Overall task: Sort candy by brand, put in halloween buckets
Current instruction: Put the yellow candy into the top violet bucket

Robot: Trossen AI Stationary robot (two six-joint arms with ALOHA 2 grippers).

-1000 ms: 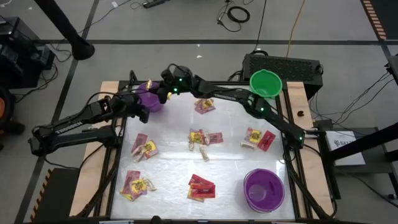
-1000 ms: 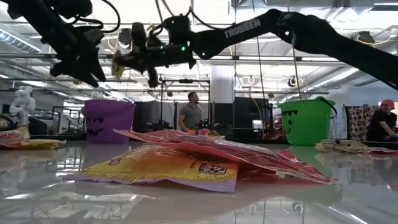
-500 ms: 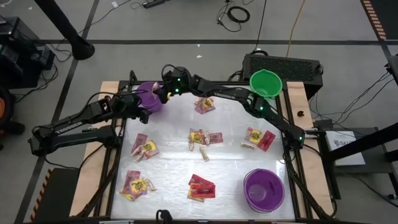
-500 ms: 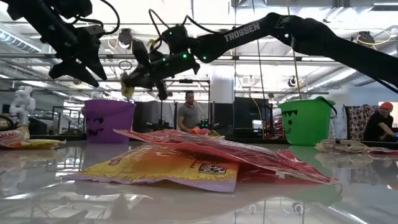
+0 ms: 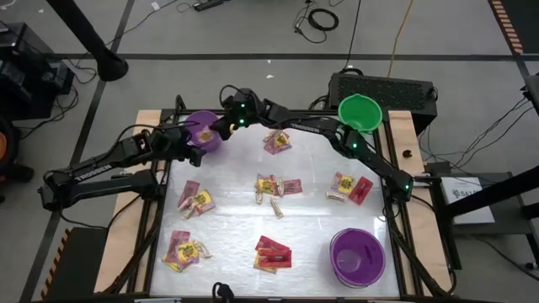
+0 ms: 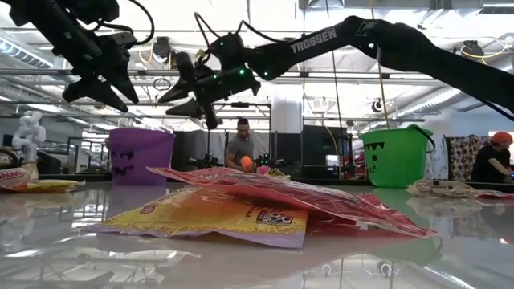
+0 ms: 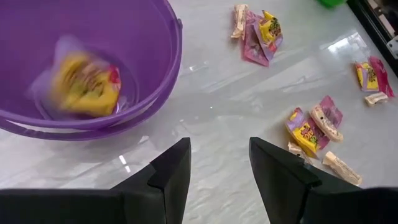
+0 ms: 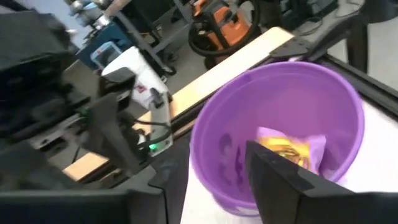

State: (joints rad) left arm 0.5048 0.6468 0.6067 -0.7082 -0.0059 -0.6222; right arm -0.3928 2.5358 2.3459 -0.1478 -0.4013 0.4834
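Observation:
A purple bucket (image 5: pixel 200 129) stands at the table's far left corner; a yellow candy packet (image 8: pixel 289 149) lies inside it and shows blurred in the left wrist view (image 7: pixel 84 84). My right gripper (image 8: pixel 214 180) hovers open just above the bucket's rim (image 6: pixel 178 95), with nothing between its fingers. My left gripper (image 7: pixel 217 171) is open and empty beside the bucket, on its near left side (image 5: pixel 190 153). A green bucket (image 5: pixel 360 112) stands at the far right and a second purple bucket (image 5: pixel 357 255) at the near right.
Small heaps of candy lie over the white tabletop: (image 5: pixel 276 141), (image 5: pixel 274 187), (image 5: pixel 349 187), (image 5: pixel 194 199), (image 5: pixel 185 249), (image 5: pixel 271 252). Red and yellow packets (image 6: pixel 241 213) fill the low view's foreground. People stand in the room behind the table.
My right gripper has tipped downward over the far left purple bucket and opened, letting go of the yellow packet it held. The packet has dropped from the fingers into that bucket.

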